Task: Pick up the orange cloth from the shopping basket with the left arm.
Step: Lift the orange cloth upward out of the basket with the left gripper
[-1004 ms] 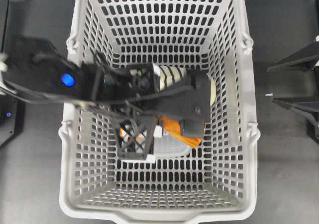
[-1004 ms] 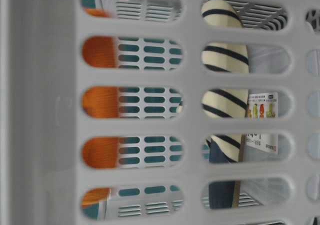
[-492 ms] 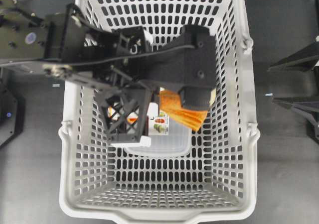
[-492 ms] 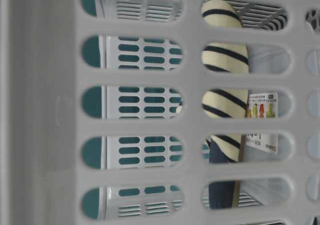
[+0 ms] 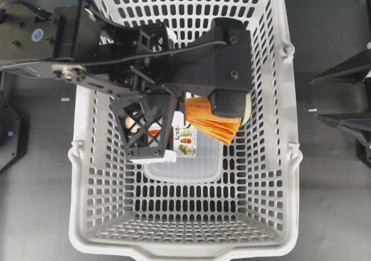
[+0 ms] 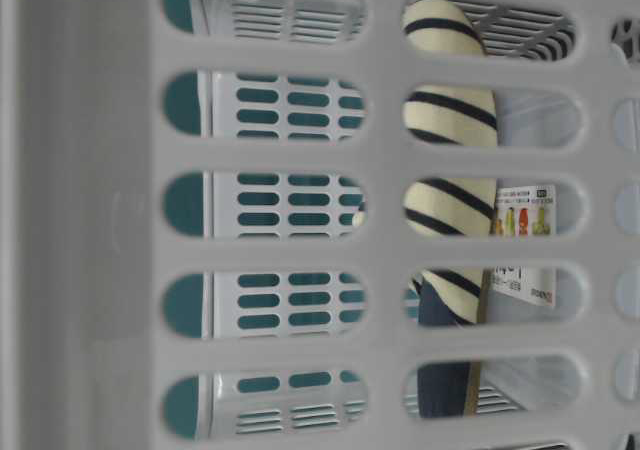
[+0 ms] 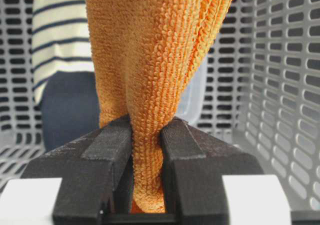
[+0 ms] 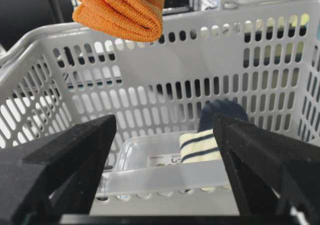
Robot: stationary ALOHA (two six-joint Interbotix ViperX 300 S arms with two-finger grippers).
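Note:
The orange cloth (image 5: 210, 119) hangs above the floor of the light grey shopping basket (image 5: 293, 156), pinched in my left gripper (image 5: 181, 120). In the left wrist view the black fingers (image 7: 110, 155) are shut on a bunched fold of the cloth (image 7: 150, 60), which drapes away from them. The right wrist view shows the cloth (image 8: 120, 10) about level with the basket's far rim (image 8: 280, 7). It is out of sight in the table-level view. My right gripper (image 5: 346, 95) is open and empty, outside the basket's right wall.
A cream-and-navy striped slipper (image 7: 57, 40) and a clear plastic package with a printed label (image 5: 186, 156) lie on the basket floor below the cloth. Both show through the slotted wall (image 6: 90, 210) in the table-level view: the slipper (image 6: 450, 120) and the label (image 6: 525, 220).
My left gripper has risen further above the basket floor with the orange cloth in it. The cloth has left the table-level view. The package label is now uncovered. The right arm has not moved.

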